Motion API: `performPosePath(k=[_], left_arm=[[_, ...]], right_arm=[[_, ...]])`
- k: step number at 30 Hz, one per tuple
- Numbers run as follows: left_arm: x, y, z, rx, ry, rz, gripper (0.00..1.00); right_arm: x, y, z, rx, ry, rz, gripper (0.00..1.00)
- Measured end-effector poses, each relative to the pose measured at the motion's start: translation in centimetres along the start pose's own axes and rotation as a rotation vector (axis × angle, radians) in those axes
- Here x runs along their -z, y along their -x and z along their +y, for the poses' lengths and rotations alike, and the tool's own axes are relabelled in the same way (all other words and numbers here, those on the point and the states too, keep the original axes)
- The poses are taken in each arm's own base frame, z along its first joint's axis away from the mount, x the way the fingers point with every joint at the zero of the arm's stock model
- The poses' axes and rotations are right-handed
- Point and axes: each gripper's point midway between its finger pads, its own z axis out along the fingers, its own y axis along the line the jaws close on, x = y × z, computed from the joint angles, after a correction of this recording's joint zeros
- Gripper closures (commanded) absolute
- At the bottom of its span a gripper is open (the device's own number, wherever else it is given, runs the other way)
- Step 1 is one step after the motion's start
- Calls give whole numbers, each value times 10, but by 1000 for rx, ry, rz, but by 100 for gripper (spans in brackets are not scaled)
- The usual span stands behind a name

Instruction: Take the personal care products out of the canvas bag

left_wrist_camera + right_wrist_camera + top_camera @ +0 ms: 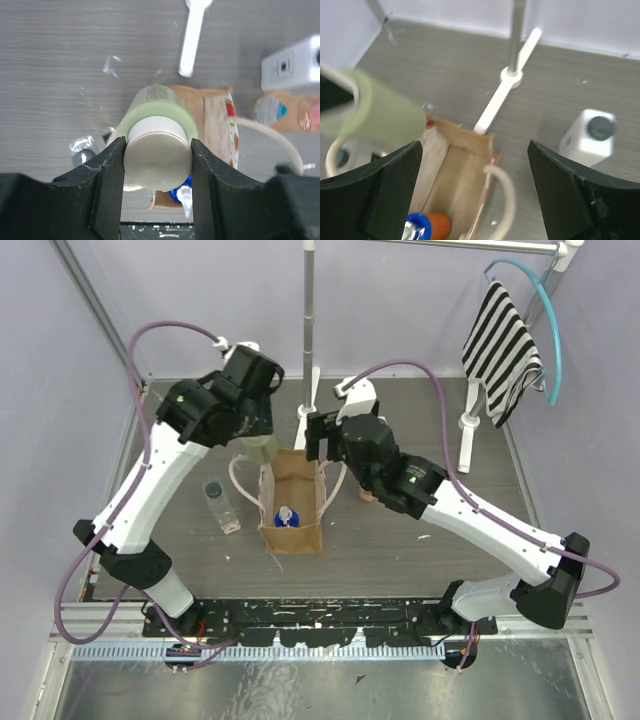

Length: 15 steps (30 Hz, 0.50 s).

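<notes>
The canvas bag stands upright mid-table, tan with cream loop handles, and shows too in the right wrist view. My left gripper is shut on the cream cap of a pale green bottle, held just above the bag's far left corner. My right gripper hangs open and holds nothing over the bag's far right side. Inside the bag is a blue-capped orange bottle. A clear dark-capped bottle stands left of the bag. A white grey-capped bottle and a pink-orange bottle are right of it.
A clothes rack's metal pole with white feet stands just behind the bag. A striped cloth on a hanger hangs at the back right. Purple walls close in the table on the left, right and far sides.
</notes>
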Motion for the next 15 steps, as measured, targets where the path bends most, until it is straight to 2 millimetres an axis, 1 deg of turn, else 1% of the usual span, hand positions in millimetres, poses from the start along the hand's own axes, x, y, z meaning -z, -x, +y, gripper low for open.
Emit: performPosePath(k=[3,4,6,11,13,15], left_arm=[[4,21,31,54,63,-43,100],[5,27,45,75,96,-54,100],[5,32,69,99,153,-62,100],[11,39,118,147,251,-77,98],[12,38,134,170,279,-74,99],[8,32,145,182,297,-57,99]], right_arm=[[2,-24,25,12,76,80,9],[2,-33,34,17,103,109,9],[2,-50,47,24,146,164,9],[0,-87,69,27,212,277,9],[0,-101,78,16,239,324,9],[0,-112,83,11,254,360,9]])
